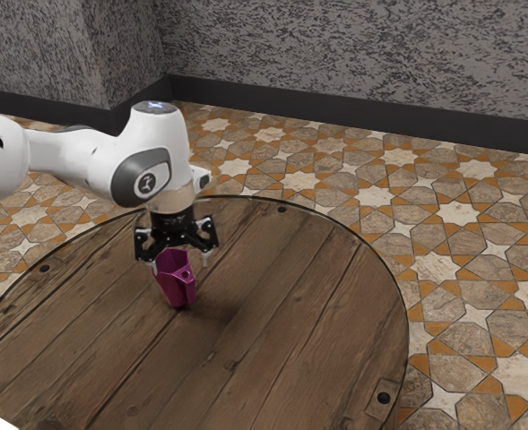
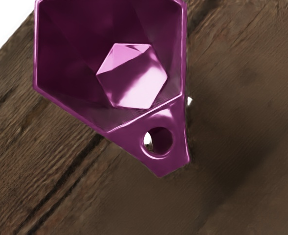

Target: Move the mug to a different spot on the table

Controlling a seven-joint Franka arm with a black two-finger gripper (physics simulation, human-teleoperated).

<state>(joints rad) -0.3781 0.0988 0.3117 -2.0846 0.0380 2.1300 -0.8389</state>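
1. The hand (image 1: 175, 258) hangs directly over the magenta mug (image 1: 176, 279). Its two black fingers are spread wide, one on each side of the mug's rim, and neither touches it, so the hand is released and grips nothing.
2. The mug stands upright on the round, dark wooden worktop (image 1: 290, 313). It is in the half toward the exterior view's left, closer to the far edge than to the near edge, and well in from the rim.
3. The mug's handle (image 1: 189, 292) points toward the near edge and slightly toward the exterior view's right.
4. From the wrist, the mug (image 2: 85, 58) is seen from above, open mouth up, with faceted walls and a pale hexagonal bottom. Its handle (image 2: 159, 147) is a flat tab with a round hole, and it lies over the worktop's planks (image 2: 241, 147).
5. The white arm (image 1: 84, 161) reaches in from the exterior view's left.
6. Beyond the worktop lie a star-patterned tiled floor (image 1: 461, 215) and a grey rough wall (image 1: 353, 45).
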